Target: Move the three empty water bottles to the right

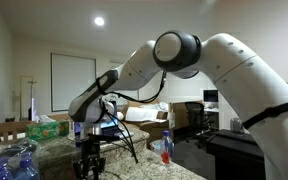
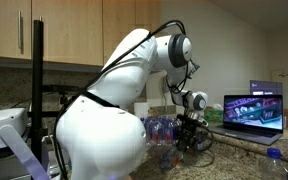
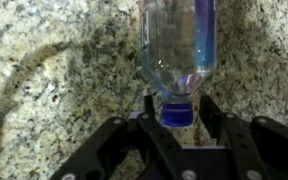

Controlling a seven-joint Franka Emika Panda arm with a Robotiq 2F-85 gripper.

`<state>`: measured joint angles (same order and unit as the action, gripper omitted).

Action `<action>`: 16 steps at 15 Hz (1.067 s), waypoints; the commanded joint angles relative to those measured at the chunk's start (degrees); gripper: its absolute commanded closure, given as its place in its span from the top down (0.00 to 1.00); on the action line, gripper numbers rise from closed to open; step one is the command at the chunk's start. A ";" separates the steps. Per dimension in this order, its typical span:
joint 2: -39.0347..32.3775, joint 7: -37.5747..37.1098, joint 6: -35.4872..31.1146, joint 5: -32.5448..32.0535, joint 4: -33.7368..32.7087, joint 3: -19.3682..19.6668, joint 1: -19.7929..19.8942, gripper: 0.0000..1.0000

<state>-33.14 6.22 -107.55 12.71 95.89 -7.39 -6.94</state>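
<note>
In the wrist view a clear plastic water bottle [image 3: 179, 45] with a blue cap [image 3: 177, 112] lies on the speckled granite counter, cap towards the camera. My gripper [image 3: 177, 100] straddles its neck, with a gap between each fingertip and the bottle, and is part open around it. In both exterior views the gripper [image 1: 89, 150] [image 2: 189, 135] points down, low over the counter. More clear bottles [image 2: 159, 128] stand in a group behind the arm; I cannot tell how many.
A bulky heap of bluish clear plastic [image 1: 12, 160] lies at the counter's near corner. An open laptop [image 2: 254, 110] stands on the counter, with a blue-capped item [image 2: 274, 154] in front of it. A green tissue box [image 1: 46, 128] and a blue-topped bottle [image 1: 167, 147] also stand nearby.
</note>
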 commanded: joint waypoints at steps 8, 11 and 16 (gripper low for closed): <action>-1.75 0.89 1.12 -2.93 -2.57 -0.26 -0.19 0.27; -1.84 0.79 1.08 -3.51 -2.75 -0.29 -0.26 0.10; -1.08 0.96 0.51 -3.58 -2.03 -0.44 -0.21 0.14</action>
<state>-34.53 6.22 -107.45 10.57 94.05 -7.67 -7.19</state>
